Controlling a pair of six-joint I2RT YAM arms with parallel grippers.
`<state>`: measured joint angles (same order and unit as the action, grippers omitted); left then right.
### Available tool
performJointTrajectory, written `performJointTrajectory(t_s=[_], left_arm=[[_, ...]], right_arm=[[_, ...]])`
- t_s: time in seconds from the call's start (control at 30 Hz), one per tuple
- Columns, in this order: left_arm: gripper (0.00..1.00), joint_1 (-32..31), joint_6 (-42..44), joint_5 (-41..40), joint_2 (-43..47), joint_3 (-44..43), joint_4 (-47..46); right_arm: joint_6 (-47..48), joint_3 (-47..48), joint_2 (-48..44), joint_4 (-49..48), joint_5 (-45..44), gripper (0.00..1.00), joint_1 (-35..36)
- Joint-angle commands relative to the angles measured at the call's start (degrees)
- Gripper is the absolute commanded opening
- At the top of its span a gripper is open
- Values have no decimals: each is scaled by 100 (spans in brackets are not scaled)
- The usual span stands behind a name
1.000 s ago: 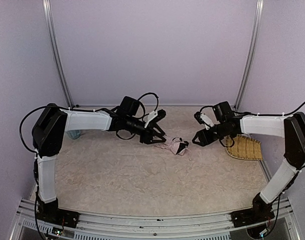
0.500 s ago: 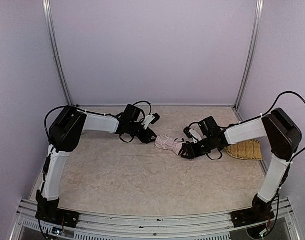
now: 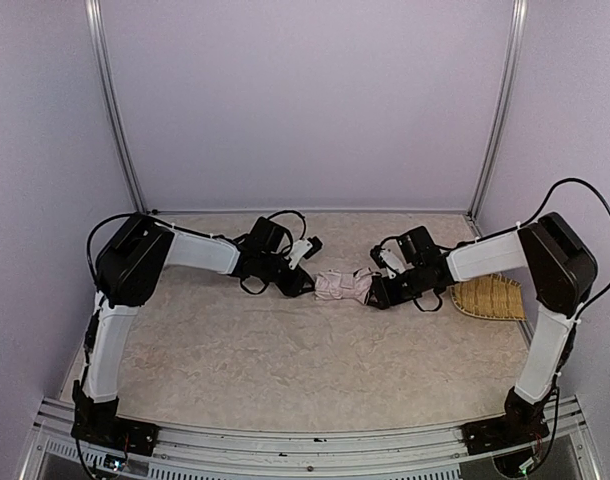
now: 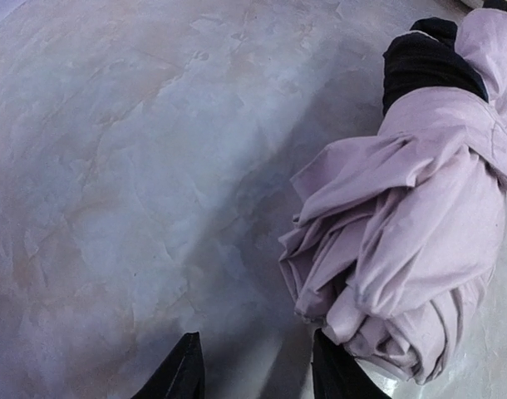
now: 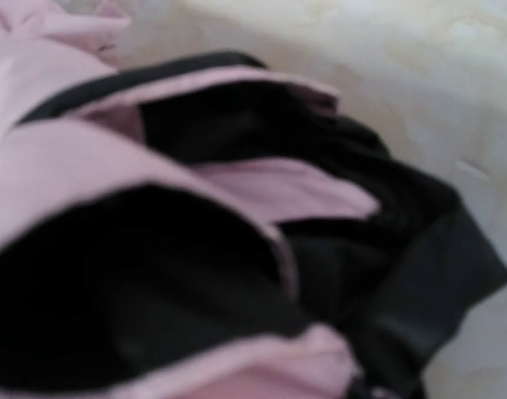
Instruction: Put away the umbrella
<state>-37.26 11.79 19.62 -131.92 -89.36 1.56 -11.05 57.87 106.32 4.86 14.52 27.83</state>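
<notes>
**At the far middle of the surface [image 3: 285, 370], the umbrella [image 3: 342, 286] lies bundled between our two claws.**

We've got the pale pink folds lying crosswise, black lining showing at the right end. Our left claw [image 3: 307, 285] sits at the umbrella's left end. Its wrist view shows the jaws parted, with bare surface in the gap between its fingers [image 4: 177, 374]. The bunched fabric lies just beside the right-hand finger, so nothing is gripped there. Our right claw [image 3: 377, 293] is pushed right up against the umbrella's right end. Its camera gives us only blurred pink and black cloth, so we can't tell how wide it stands or whether it has hold. Off to the right, a straw mat [image 3: 490, 297] lies near the edge.
</notes>
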Motion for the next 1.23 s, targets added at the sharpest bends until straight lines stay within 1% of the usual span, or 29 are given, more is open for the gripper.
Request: performJointTrajectory(t_s=[0.0,0.07,0.1,0.13,0.17,0.2,0.23,0.27,0.37,0.43,0.5,0.6,0.67,0.77,0.8,0.83,0.9,0.97,1.03,1.13,1.2], left_arm=[[44,-37,13,112,504,440,-71],[46,-46,-60,-112,862,849,-324],[50,-62,-103,-266,1117,1100,-494],[55,-82,-125,-464,1412,1334,-653],[61,-108,-121,-651,1692,1572,-803],[68,-133,-103,-811,1986,1753,-896],[79,-150,-89,-964,2241,1917,-976],[97,-154,-106,-1097,2475,2048,-1031],[99,-130,-175,-1473,3119,2337,-1126],[99,-78,-202,-1814,3543,2589,-1200],[99,92,-311,-2179,4090,2851,-1299],[99,689,-690,-2763,4809,3476,-1595],[99,1204,-1051,-3246,5232,3992,-1820],[99,2041,-1629,-3792,5859,4819,-2158],[99,2262,-1818,-3857,6055,5144,-2335],[99,2623,-1976,-3909,6253,5472,-2565],[99,3015,-2209,-4072,6583,6113,-3079],[99,3242,-2312,-4211,6803,6618,-3460],[99,3311,-2259,-4383,6904,6981,-3831],[99,3336,-2130,-4565,6801,7203,-4104],[99,3340,-2130,-4590,6680,7212,-4114]], right_arm=[[688,83,-413,328,-322,60,-164],[1229,121,-776,523,-650,66,-192],[1446,117,-979,593,-705,76,-217],[1595,86,-1196,625,-734,92,-268],[1685,40,-1415,611,-709,99,-322],[1730,-39,-1662,540,-677,100,-397],[1720,-146,-1907,389,-686,100,-477],[1689,-326,-2153,191,-675,100,-590],[1387,-752,-2821,-557,-501,100,-1025],[1126,-966,-3115,-963,-401,100,-1442],[851,-1135,-3339,-1301,-501,100,-1892],[391,-1475,-3596,-1721,-638,100,-2509],[152,-2015,-3813,-2236,-854,100,-2766],[-72,-2721,-4069,-3011,-1721,100,-2801],[-154,-2950,-4098,-3244,-2000,100,-2809],[-206,-3134,-4092,-3436,-2217,100,-2810],[-274,-3357,-3986,-3660,-2546,100,-2810],[-369,-3418,-3823,-3666,-2816,100,-2810],[-428,-3469,-3689,-3728,-3015,100,-2818],[-373,-3672,-3581,-4190,-3075,100,-2816],[-329,-3685,-3574,-4220,-3045,100,-2816]])
